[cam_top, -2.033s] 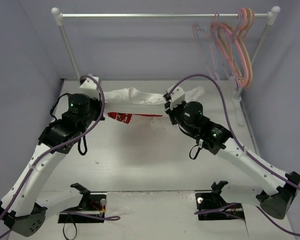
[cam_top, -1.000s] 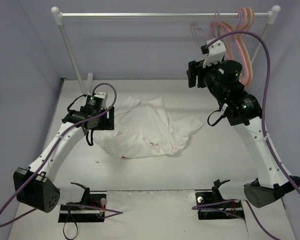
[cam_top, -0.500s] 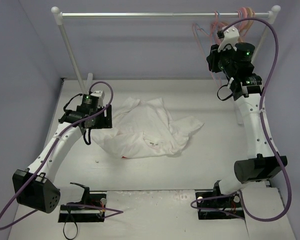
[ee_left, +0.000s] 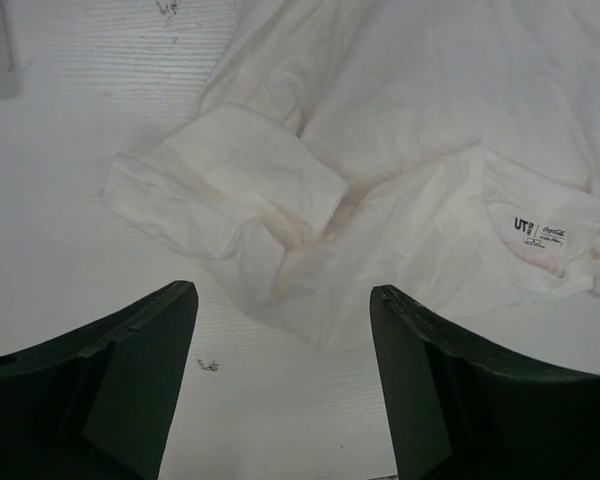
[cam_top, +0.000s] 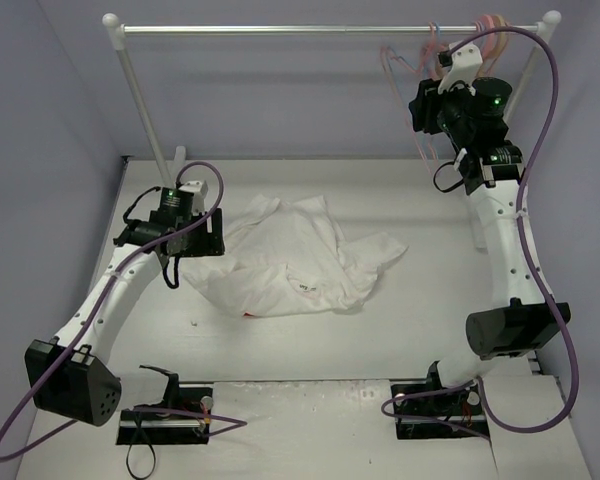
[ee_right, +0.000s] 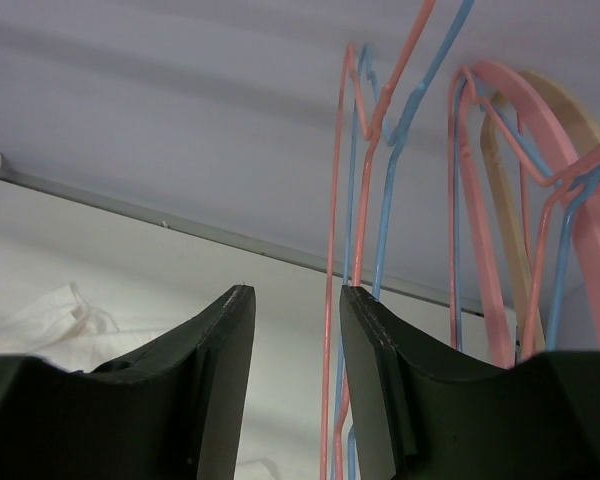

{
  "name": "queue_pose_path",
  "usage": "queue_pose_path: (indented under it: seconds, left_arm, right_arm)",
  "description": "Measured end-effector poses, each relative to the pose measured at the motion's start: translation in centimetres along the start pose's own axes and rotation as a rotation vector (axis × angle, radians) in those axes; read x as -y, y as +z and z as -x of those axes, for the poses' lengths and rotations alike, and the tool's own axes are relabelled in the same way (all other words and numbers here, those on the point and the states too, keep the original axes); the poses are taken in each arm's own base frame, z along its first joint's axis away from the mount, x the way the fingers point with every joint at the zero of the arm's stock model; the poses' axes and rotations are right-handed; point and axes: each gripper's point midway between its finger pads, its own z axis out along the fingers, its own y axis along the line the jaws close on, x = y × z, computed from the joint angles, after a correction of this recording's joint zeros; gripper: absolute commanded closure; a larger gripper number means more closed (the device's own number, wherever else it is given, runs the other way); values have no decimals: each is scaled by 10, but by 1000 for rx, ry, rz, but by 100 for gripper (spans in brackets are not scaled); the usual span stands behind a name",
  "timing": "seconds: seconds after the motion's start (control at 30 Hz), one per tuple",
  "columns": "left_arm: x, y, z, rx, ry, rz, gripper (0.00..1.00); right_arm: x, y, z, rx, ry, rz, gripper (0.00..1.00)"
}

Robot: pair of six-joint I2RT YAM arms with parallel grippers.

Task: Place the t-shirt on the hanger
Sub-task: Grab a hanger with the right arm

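The white t-shirt (cam_top: 290,255) lies crumpled in a heap at mid-table, its neck label (ee_left: 540,235) facing up and only a sliver of red print showing at its near edge. My left gripper (cam_top: 202,236) hovers open just off the shirt's left side; in the left wrist view a folded sleeve (ee_left: 230,180) lies ahead of its open fingers (ee_left: 282,290). My right gripper (cam_top: 418,108) is raised to the rail's right end. Its jaws (ee_right: 295,292) stand open, with the thin pinkish-red wire of the hanger (ee_right: 332,200) hanging between them, close to the right finger (ee_right: 375,340). Nothing is gripped.
A thin pale blue hanger (ee_right: 400,140) hangs right beside the pinkish-red one. Thicker pink and peach hangers (cam_top: 490,45) bunch further right on the rail (cam_top: 310,30). The rack's posts (cam_top: 140,100) stand at the back corners. Walls close in on both sides.
The shirt, held stretched between both grippers two seconds ago, now lies in a heap. My right arm has risen to the hangers and its jaws have come around the thin wire. The left arm has come down and its gripper has opened.
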Motion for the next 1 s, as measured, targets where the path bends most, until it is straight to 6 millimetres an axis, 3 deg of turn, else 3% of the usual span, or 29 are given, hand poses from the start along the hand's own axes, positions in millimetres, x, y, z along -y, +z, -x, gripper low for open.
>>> queue_pose_path:
  seconds: [0.23,0.4,0.63,1.0]
  left_arm:
    - [2,1,-1,-8,-3,-17,30]
    - [3,2,-2,-16,-4,-24,30]
    - [5,5,-4,-32,-10,-38,30]
    - [7,8,-6,-48,-14,-55,30]
  right_arm:
    - [10,5,3,8,13,-14,60]
    - [21,12,-8,-15,43,-15,68]
    - [33,16,-18,-31,84,-1,68]
    - [28,18,-21,-34,106,35,67]
